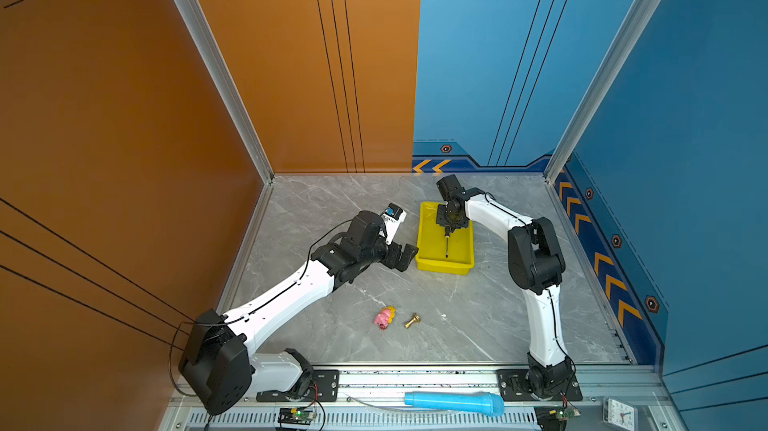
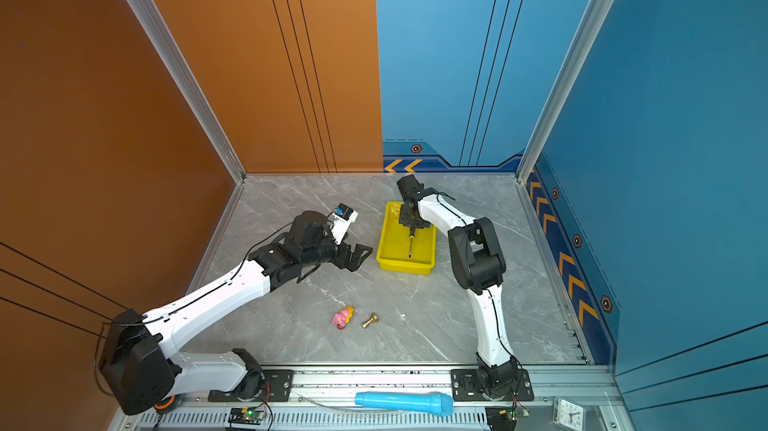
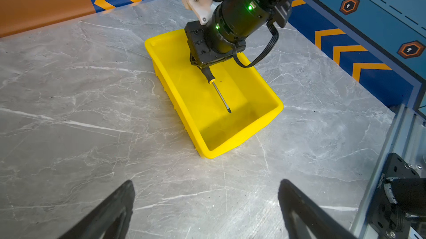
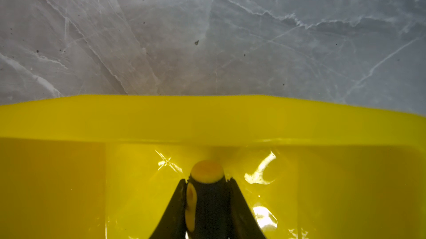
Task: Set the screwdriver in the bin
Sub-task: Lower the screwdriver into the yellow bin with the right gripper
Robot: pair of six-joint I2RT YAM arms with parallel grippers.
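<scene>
One screwdriver (image 3: 211, 77) hanging inside bin (image 3: 265, 122), right fingers (image 4: 177, 203) clamping the handle; left fingers (image 3: 115, 207) spread, empty. Looking light, stiff, probably slippery shaft, so gripping handle.

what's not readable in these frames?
- Whether the screwdriver tip touches the bin floor: no view settles it.
- Right gripper finger bases: hidden by the arm in both top views, cut off in the right wrist view.
- Pink toy: too small to identify.
- Clock: cropped by the frame edge.
</scene>
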